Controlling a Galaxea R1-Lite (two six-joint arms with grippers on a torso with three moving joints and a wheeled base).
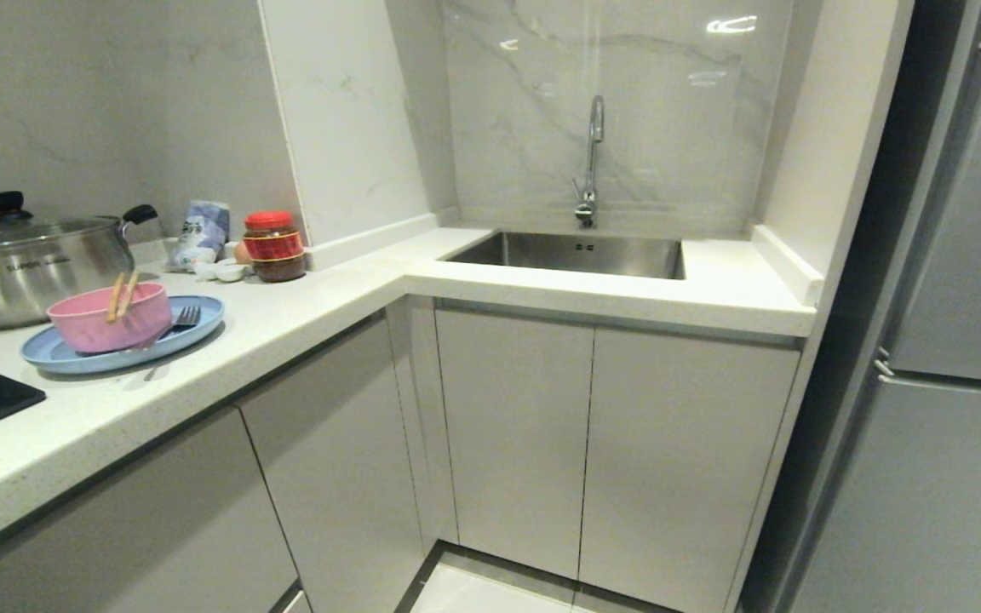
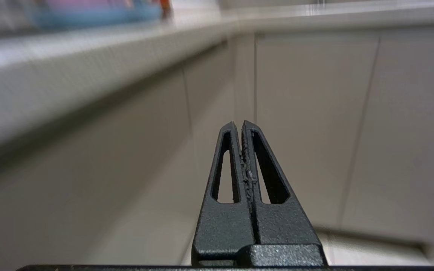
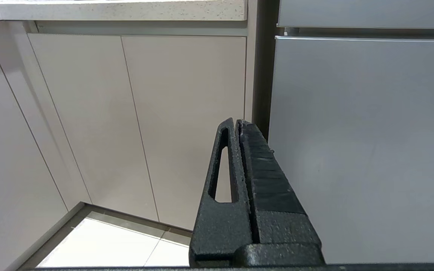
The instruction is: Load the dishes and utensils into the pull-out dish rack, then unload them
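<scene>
bowl (image 1: 107, 319) sits on the plate (image 1: 192, 328) on the counter (image 1: 303, 311), chopsticks (image 1: 122, 295) in the bowl, fork (image 1: 185, 318) beside it. left gripper (image 2: 239, 124) and right gripper (image 3: 237, 122), jaws together, face the cabinets (image 1: 516, 426).

Neither arm shows in the head view — both hang low, seen only through their own wrist cameras. The left gripper (image 2: 239, 123), two black textured plastic fingers with slotted triangular cut-outs, has its jaws pressed together, tips touching, holding nothing and pointing roughly level. The right gripper (image 3: 236, 121), the same black wedge-shaped pair, is likewise closed tip to tip and empty — also aimed about level.
</scene>
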